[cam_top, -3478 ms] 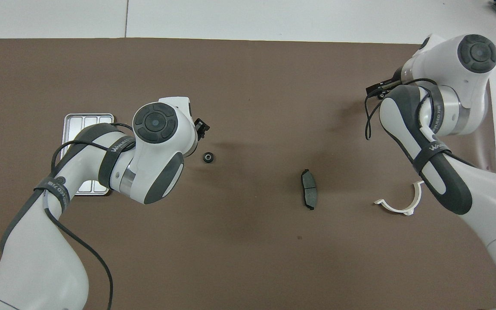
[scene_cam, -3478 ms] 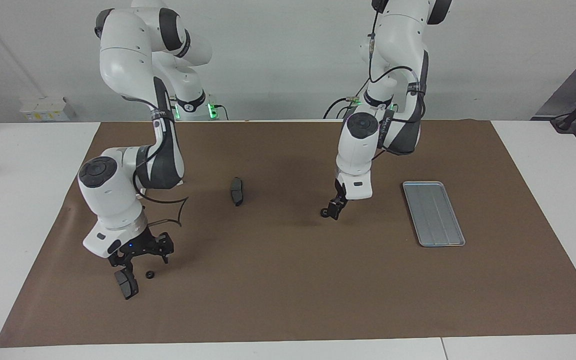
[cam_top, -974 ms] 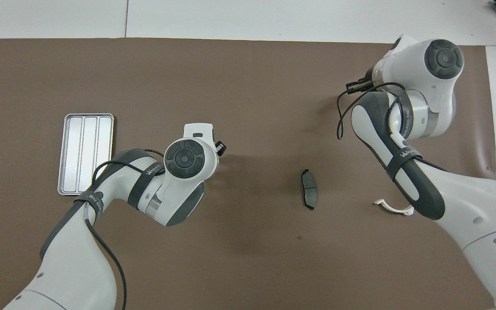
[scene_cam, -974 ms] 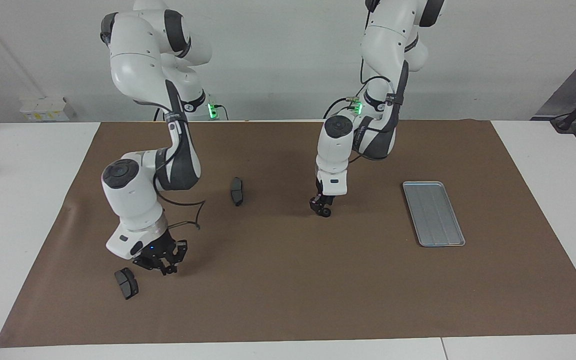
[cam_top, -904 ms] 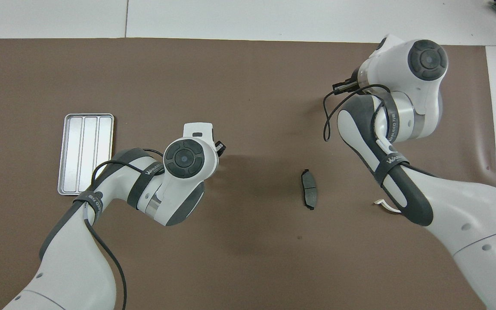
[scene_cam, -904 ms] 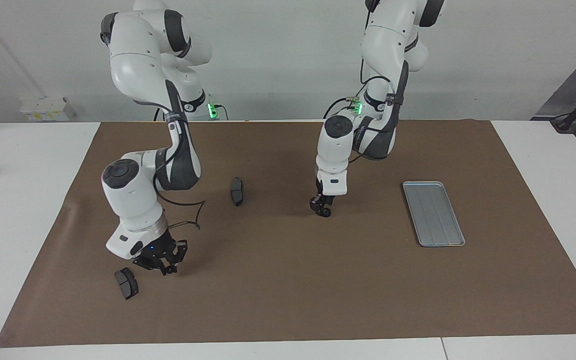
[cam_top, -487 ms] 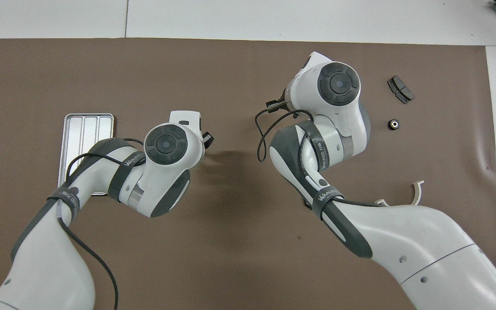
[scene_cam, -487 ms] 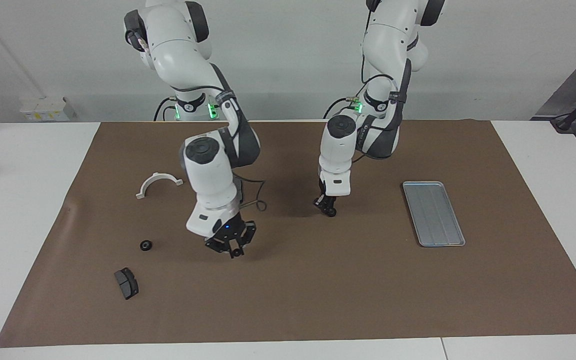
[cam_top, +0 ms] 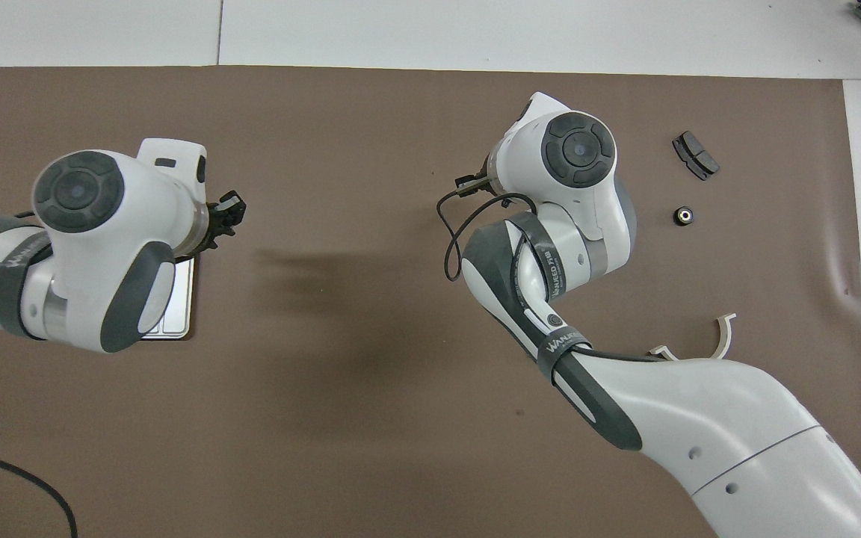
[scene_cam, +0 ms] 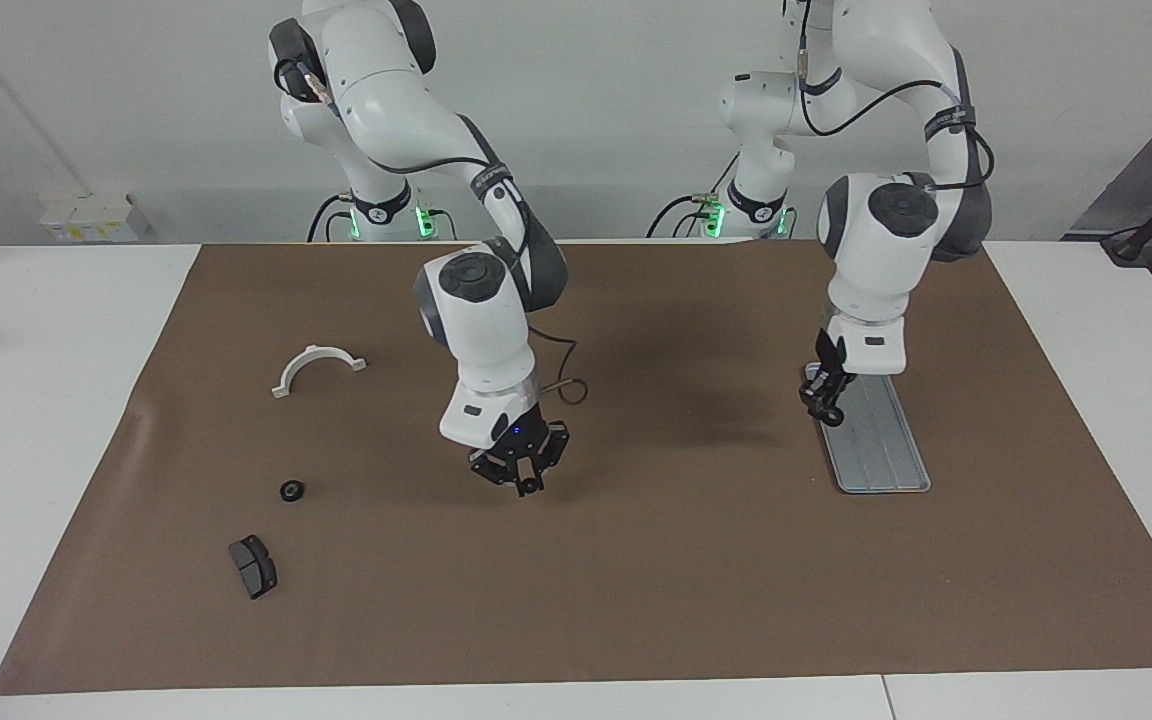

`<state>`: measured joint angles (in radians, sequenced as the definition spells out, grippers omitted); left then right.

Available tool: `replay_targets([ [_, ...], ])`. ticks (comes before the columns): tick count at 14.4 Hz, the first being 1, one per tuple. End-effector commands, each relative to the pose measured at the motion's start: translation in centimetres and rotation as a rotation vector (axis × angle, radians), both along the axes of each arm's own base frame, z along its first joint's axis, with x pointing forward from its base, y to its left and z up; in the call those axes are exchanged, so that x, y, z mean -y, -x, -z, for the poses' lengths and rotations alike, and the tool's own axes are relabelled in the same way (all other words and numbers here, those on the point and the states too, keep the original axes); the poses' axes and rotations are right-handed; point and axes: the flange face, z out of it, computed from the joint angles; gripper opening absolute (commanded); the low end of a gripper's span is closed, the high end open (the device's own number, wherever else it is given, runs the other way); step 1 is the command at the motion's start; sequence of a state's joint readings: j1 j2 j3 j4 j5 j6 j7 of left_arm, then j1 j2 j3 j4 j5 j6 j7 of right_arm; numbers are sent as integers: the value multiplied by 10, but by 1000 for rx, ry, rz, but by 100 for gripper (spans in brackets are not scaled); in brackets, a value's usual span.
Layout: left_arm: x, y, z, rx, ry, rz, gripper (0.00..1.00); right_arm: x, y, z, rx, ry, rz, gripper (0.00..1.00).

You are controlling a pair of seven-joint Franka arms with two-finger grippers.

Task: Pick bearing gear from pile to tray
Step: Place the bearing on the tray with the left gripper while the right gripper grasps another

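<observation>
My left gripper (scene_cam: 829, 405) hangs over the rim of the silver tray (scene_cam: 881, 445) at the tray's end farther from the robots. It is shut on a small black bearing gear (scene_cam: 835, 415). In the overhead view the left arm covers most of the tray (cam_top: 179, 299), and the left gripper (cam_top: 227, 213) pokes out beside the wrist. My right gripper (scene_cam: 526, 480) hovers over the middle of the mat, shut on another bearing gear (scene_cam: 530, 487). What is left of the pile lies toward the right arm's end, with one loose bearing gear (scene_cam: 290, 490) (cam_top: 684, 216) in it.
A dark grey curved pad (scene_cam: 252, 566) (cam_top: 695, 155) lies beside the loose gear, farther from the robots. A white half-ring bracket (scene_cam: 316, 362) (cam_top: 722, 336) lies nearer to the robots. The brown mat (scene_cam: 636, 600) covers the table.
The left gripper has carried its gear from the mat's middle to the tray. The right gripper has moved its gear farther toward the middle of the mat.
</observation>
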<state>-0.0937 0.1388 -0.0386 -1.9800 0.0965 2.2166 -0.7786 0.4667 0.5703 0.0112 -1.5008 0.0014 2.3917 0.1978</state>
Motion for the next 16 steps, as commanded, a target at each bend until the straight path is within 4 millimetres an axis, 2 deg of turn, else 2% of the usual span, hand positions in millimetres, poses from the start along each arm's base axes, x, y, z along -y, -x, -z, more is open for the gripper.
replay_targets([
  [1,-64,11,11,-39,62,47,0,-68,37,-4,39,-65,-5,0],
  [2,-85,18,19,-53,83,75,0,-81,42,1,58,-77,-25,2],
  [3,-98,25,26,-55,92,86,0,-101,52,9,86,-97,-55,3],
  [5,-97,31,43,-45,91,88,0,-143,77,36,119,-121,-122,6],
  [6,-90,36,52,-46,90,94,0,-155,85,45,136,-132,-144,6],
  [8,-84,48,70,-63,90,102,0,-157,86,45,166,-112,-184,12],
  [9,-78,51,71,-62,89,114,0,-159,88,45,187,-83,-218,23],
  [10,-73,52,73,-63,88,121,0,-159,89,46,192,-74,-227,53],
  [11,-71,53,78,-58,88,124,0,-155,85,46,192,-73,-221,100],
  [12,-62,55,82,-44,85,140,12,-152,82,45,194,-73,-215,100],
  [13,-62,57,85,-42,85,143,63,-151,80,45,184,-78,-202,100],
  [14,-63,56,84,-44,85,141,100,-150,78,45,181,-80,-194,100],
  [16,-62,47,70,-39,85,142,100,-124,58,40,181,-71,-155,100],
])
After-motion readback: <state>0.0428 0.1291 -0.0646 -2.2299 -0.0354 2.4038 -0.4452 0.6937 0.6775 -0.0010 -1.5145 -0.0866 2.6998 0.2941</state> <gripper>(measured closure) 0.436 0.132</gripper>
